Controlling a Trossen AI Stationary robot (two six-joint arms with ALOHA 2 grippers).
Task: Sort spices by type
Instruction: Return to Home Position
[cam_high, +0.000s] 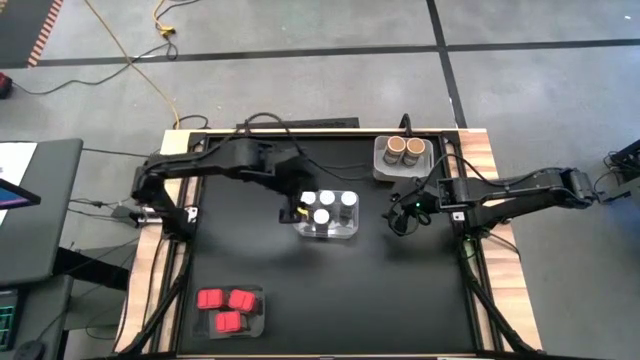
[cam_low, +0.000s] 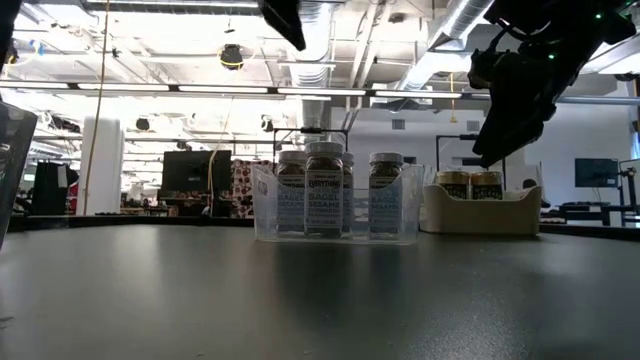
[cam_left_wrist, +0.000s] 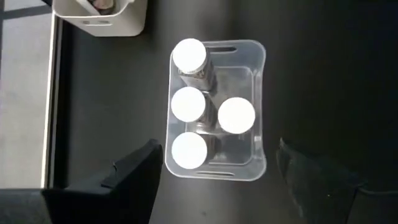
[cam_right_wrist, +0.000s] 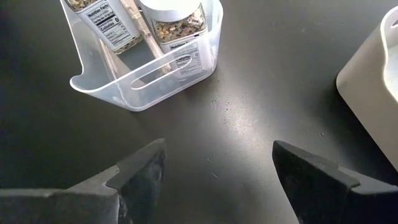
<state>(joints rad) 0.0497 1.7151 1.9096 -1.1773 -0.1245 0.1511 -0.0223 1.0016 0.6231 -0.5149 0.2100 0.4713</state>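
Note:
Several clear jars with white round lids (cam_high: 328, 207) stand in a clear tray (cam_left_wrist: 256, 106) at mid-table. Two tan-brown cylindrical jars (cam_high: 402, 148) stand in a grey tray (cam_high: 381, 165) near the far edge. Three red boxy spices (cam_high: 226, 306) lie in a tray by the near left corner. My left gripper (cam_left_wrist: 217, 171) hovers open above the clear tray's left end, touching nothing. My right gripper (cam_right_wrist: 217, 165) hangs open above the bare table, right of the clear tray (cam_right_wrist: 140, 87) and near the grey tray (cam_right_wrist: 373, 93).
The black tabletop (cam_high: 330, 290) is bare between the trays and along the near right side. Wooden rails and arm bases (cam_high: 165, 210) flank the table's left and right edges. In the low view the room beyond shows shelves and screens.

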